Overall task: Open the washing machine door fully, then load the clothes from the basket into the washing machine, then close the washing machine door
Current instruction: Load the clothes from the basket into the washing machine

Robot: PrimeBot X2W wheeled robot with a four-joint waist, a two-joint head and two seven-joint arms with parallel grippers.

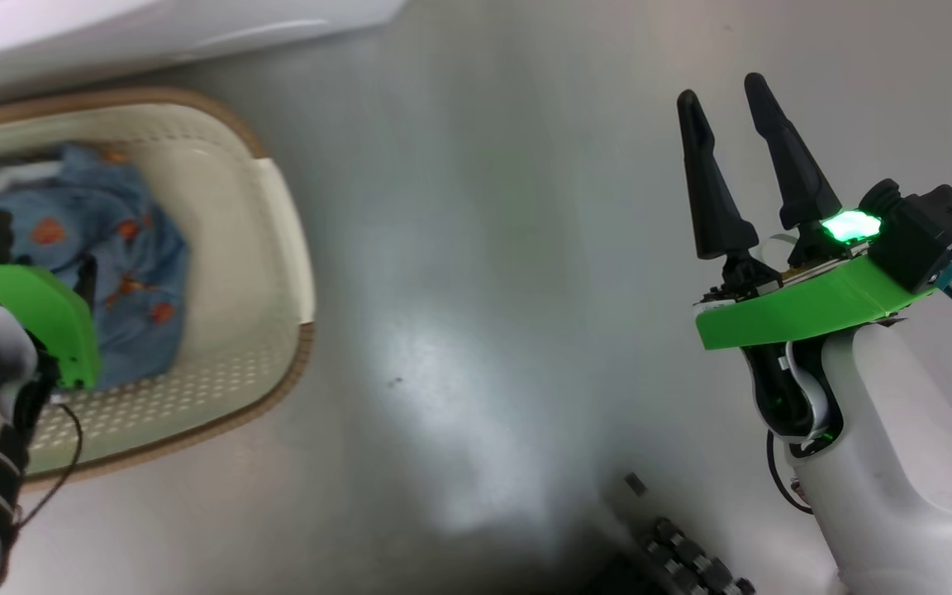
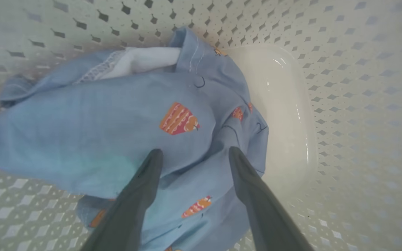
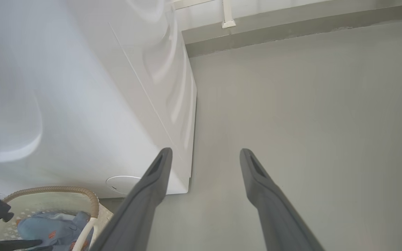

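Down in the basket (image 2: 361, 104), the left gripper (image 2: 194, 150) hangs with its two dark fingers spread wide, tips poised right over the clothes (image 2: 99, 132). Nothing is pinched between them, and whether the tips touch the cloth is hard to call. That light blue bundle, dotted with orange figures, lies heaped on the basket's bottom toward one side. A white lining (image 2: 145, 61) peeks out at its far end, and a bare stretch of cream plastic shows beside it. From the head view, the basket sits on the grey floor (image 1: 484, 248), close to the white washing machine (image 1: 112, 25). Over on the other side, well apart from the basket, the right gripper (image 1: 721, 87) is held above bare floor. Its fingers are parted and empty, pointing up the view, with a green light (image 1: 850, 225) glowing at its wrist.
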